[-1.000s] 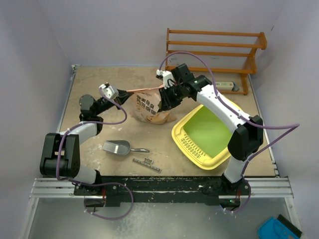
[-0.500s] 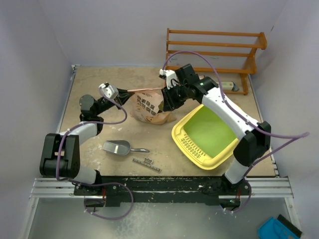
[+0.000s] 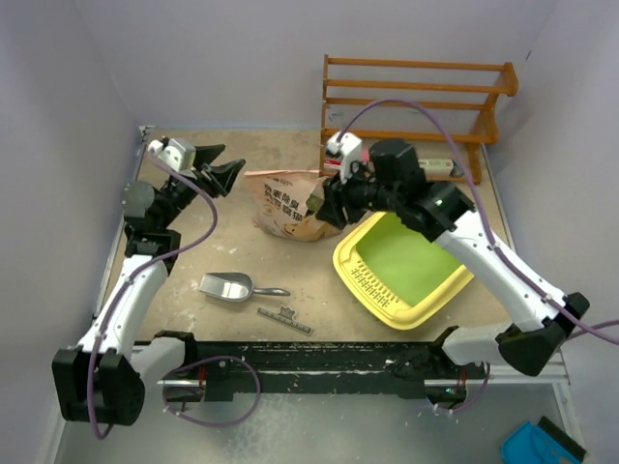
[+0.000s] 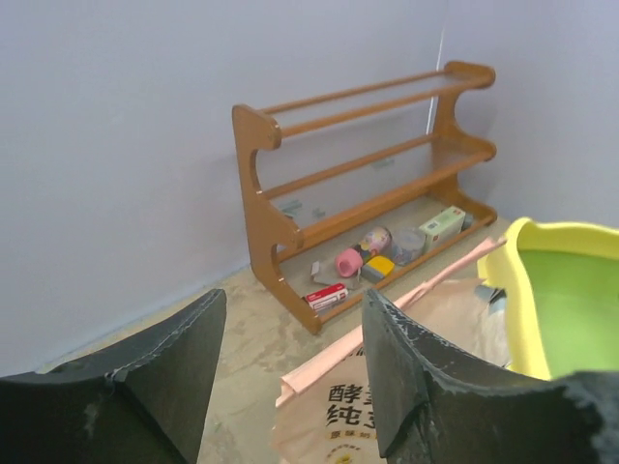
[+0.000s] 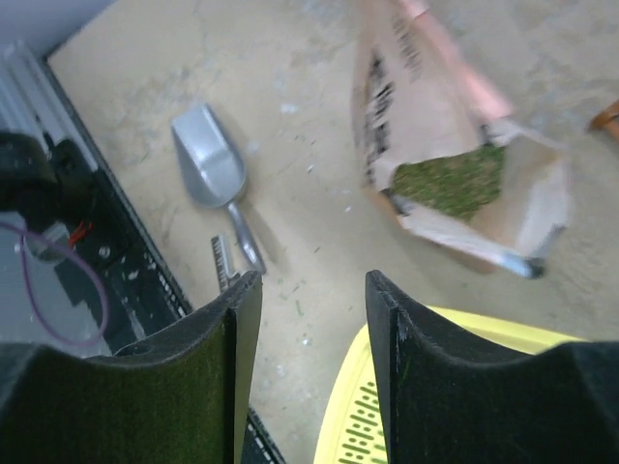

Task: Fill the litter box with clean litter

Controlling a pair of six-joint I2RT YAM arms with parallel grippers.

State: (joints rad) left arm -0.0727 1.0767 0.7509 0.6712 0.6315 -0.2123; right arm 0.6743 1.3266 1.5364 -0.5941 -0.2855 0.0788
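The tan bag (image 3: 288, 208) is standing toward the worktop's far edge between the left tool (image 3: 221, 166) and right tool (image 3: 329, 203), both hanging with fingers spread and pinching nothing. The litter box (image 3: 406, 253) is lying just right of the bag, before a wooden rack (image 3: 416, 101) at the far right corner, and a metal scoop (image 3: 227, 285) is lying toward the near edge. The right wrist and top external views are showing the clean litter (image 5: 450, 181) sitting inside the bag's open mouth, and the left wrist and top external views are showing oddments (image 4: 372, 253) on the rack's bottom shelf.
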